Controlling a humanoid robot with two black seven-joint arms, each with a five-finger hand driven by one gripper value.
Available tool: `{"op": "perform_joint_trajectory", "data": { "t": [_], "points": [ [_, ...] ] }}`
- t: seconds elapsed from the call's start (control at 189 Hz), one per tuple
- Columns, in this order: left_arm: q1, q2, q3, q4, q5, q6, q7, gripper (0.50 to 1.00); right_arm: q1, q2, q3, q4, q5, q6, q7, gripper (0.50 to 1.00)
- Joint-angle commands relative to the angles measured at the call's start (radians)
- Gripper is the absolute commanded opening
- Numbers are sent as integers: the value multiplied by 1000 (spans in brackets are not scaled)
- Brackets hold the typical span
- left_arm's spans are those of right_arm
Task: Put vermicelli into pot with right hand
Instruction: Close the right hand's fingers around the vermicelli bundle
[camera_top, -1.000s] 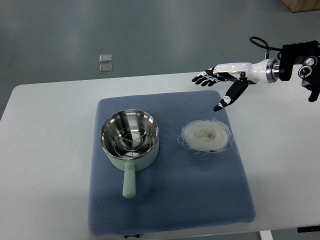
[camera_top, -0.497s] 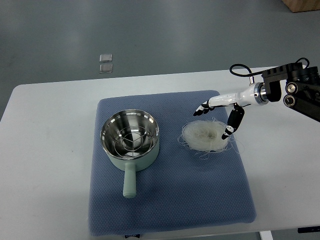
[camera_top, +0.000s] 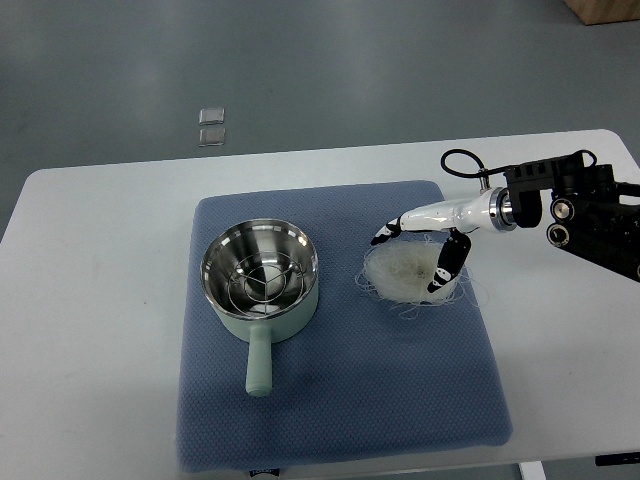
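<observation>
Over the white nest of vermicelli (camera_top: 408, 272) on the blue mat (camera_top: 340, 400), my right hand (camera_top: 420, 250) has descended, fingers spread and holding nothing, ready to grasp it for the steel pot (camera_top: 260, 280).

The right hand (camera_top: 418, 237) reaches in from the right edge, its fingers (camera_top: 384, 234) spread above the vermicelli (camera_top: 410, 272), which lies directly beneath them on the mat (camera_top: 340, 400). The thumb tip sits at the nest's right rim. Well left of the fingers stands the pot (camera_top: 260, 278), its handle pointing toward the near edge. The mat lies on the table (camera_top: 90, 330).
</observation>
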Motion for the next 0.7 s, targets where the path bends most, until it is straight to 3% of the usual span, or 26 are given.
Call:
{"op": "perform_joint_trajectory", "data": {
  "t": [0.0,0.307,0.413,0.46,0.529,0.693],
  "points": [
    [0,0,0,0,0,0,0,1000,-11,3,-10,-1,-17,-12,0,928],
    [0,0,0,0,0,0,0,1000,-11,23,-58,-1,-48,-71,0,895],
    [0,0,0,0,0,0,0,1000,-7,22,-58,-3,-48,-71,0,756],
    [0,0,0,0,0,0,0,1000,-5,23,-58,-3,-50,-71,0,636],
    [0,0,0,0,0,0,0,1000,-5,23,-60,-3,-65,-71,0,507],
    [0,0,0,0,0,0,0,1000,-5,23,-66,-3,-100,-71,0,500]
  ]
}}
